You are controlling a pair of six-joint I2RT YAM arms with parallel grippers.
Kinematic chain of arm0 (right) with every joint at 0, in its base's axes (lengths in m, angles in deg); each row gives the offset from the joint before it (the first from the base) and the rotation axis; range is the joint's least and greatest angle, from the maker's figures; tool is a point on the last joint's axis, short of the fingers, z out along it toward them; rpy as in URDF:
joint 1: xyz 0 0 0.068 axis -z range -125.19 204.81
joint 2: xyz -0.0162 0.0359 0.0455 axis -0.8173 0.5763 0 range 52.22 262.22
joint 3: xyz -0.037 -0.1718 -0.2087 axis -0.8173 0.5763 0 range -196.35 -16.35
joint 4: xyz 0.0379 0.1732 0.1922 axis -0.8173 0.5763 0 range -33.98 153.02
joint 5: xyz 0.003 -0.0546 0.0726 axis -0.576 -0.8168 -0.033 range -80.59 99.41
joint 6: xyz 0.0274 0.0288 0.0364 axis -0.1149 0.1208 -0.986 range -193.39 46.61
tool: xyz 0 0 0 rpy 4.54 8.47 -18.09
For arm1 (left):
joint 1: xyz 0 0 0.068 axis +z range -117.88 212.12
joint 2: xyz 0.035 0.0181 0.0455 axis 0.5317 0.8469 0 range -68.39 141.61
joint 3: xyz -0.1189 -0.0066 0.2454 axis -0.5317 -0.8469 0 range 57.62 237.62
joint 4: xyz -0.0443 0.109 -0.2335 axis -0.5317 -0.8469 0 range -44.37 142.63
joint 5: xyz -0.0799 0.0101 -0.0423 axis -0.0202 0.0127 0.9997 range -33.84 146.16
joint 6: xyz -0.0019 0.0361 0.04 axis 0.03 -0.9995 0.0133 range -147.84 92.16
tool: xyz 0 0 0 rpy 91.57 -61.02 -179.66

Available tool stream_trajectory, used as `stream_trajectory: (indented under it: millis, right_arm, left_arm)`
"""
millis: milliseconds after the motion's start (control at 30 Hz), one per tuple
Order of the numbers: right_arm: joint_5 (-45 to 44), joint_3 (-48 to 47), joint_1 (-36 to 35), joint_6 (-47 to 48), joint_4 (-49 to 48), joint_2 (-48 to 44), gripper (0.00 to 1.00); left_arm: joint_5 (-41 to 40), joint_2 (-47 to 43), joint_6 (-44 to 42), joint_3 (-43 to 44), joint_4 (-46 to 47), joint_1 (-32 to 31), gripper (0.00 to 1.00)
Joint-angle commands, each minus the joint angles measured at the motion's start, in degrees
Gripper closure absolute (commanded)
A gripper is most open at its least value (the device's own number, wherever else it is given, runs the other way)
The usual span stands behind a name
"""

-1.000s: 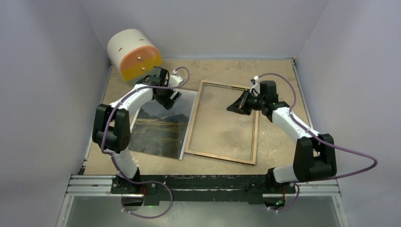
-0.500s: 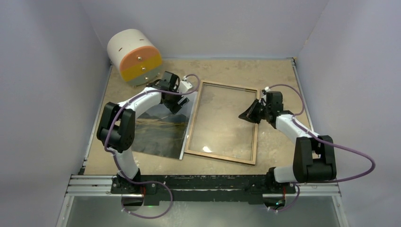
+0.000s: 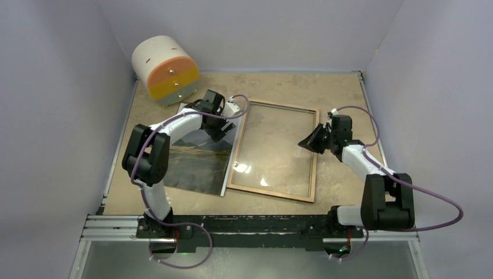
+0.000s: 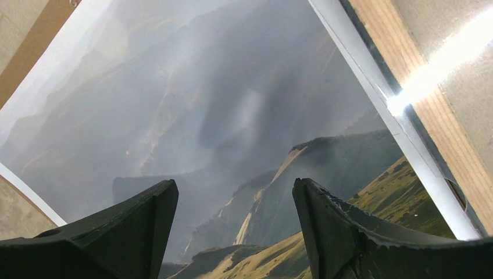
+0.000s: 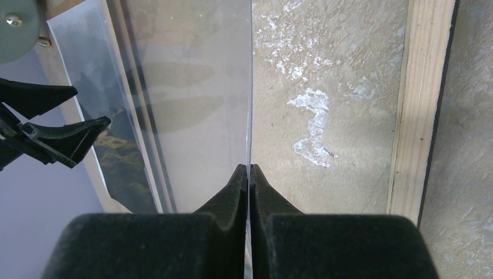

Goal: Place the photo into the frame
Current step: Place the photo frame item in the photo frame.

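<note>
Though glossy, photo (image 3: 197, 164) dark grey beside frame (image 3: 270, 193)

Top view down on table (image 3: 279, 87), wrist views close over photo (image 4: 232, 116) and frame (image 5: 415, 104), photo shared

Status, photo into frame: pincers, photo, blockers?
Left pincer open, low over photo. Right pincer shut on glass pane edge. Photo flat beside frame, not inserted. Pane covers frame opening.

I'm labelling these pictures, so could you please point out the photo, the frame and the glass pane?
Photo (image 3: 197, 165): top view, its dark landscape face.
Frame (image 3: 270, 193): top view, the near wooden rail.
Glass pane (image 5: 197, 116): right wrist view, its reflective face.
</note>
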Motion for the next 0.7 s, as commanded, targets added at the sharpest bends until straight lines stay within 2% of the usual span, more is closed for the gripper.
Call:
stream_trajectory:
  millis: [0,667]
  right_arm:
    - [-2.75,1.2,0.51,0.81,-1.03,-2.09,1.0]
    - [-3.57,4.38,0.86,-0.52,-1.26,-4.74,1.0]
  left_arm:
    - [-0.56,0.2,-0.63,0.92,0.69,-0.72,0.23]
    - [-0.56,0.31,-1.51,2.52,-0.67,-1.87,0.23]
